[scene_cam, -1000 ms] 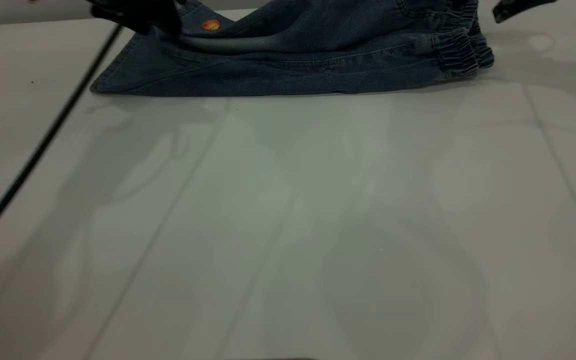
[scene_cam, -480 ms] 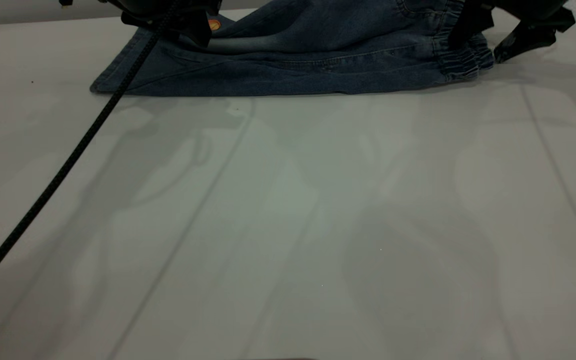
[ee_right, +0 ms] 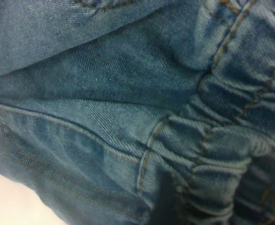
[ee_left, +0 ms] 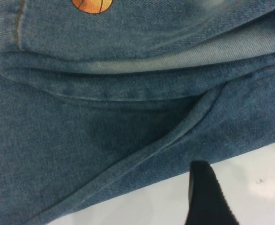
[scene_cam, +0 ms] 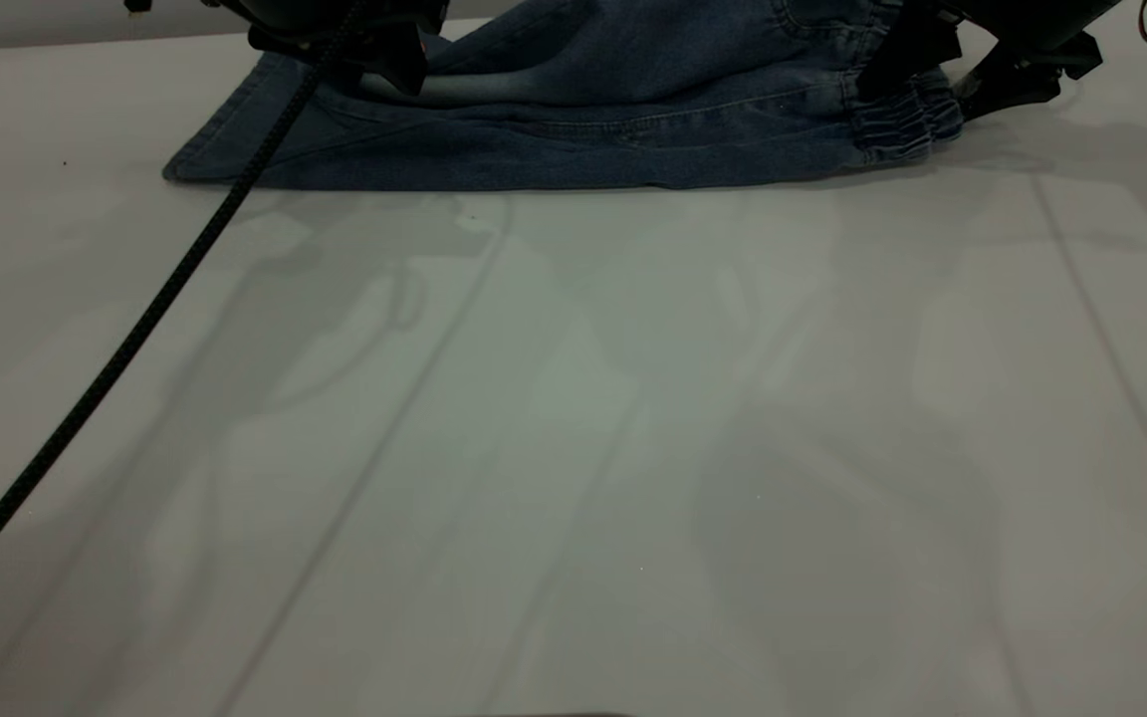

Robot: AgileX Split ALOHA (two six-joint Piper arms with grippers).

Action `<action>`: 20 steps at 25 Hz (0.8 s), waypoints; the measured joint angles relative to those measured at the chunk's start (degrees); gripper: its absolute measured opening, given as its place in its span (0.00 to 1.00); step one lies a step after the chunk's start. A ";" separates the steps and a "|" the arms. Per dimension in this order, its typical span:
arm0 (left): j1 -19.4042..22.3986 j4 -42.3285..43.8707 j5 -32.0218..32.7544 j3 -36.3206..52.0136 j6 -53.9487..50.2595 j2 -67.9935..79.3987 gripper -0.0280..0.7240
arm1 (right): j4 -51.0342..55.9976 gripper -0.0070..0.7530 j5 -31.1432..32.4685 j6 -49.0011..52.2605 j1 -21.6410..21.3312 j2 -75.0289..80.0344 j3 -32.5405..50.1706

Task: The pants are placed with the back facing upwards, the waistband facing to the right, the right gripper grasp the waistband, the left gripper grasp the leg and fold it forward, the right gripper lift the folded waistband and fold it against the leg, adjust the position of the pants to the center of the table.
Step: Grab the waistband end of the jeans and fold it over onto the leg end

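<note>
The left gripper [scene_cam: 389,45] sits left of the centre of the table [scene_cam: 573,448], hovering over the leg [scene_cam: 335,119] of the pants [scene_cam: 583,129]. In its wrist view one black fingertip [ee_left: 205,194] shows over the white surface just past the denim hem, far from an orange ball print [ee_left: 91,4]; whether its fingers are clenched or released cannot be told. The right gripper [scene_cam: 942,75] is at the far right, down at the waistband [scene_cam: 902,124]. Its wrist view is filled with gathered elastic denim and a dark finger against it; its grip cannot be told either. The pants lie folded along the far edge, waistband to the right. A black cable [scene_cam: 135,329] runs diagonally across the left side
</note>
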 joint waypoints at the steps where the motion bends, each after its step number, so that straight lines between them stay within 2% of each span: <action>1: 0.00 0.00 -0.06 -0.02 0.00 0.00 0.52 | 0.00 0.58 0.00 0.00 0.00 0.00 0.00; 7: 0.00 0.00 -1.34 -0.02 0.00 0.15 0.52 | 0.00 0.23 0.08 0.00 0.57 0.00 0.00; 10: 0.00 0.00 -3.69 -0.07 0.05 1.18 0.52 | 0.12 0.08 0.99 -0.69 1.16 0.00 0.00; 15: 0.00 -0.09 -8.10 -0.18 -0.91 5.41 0.52 | 0.12 0.06 2.90 -1.05 1.61 0.00 -0.05; 20: 0.00 -0.09 -8.95 -3.32 -1.86 10.04 0.52 | -0.17 0.06 5.28 -1.11 1.16 -0.05 -0.20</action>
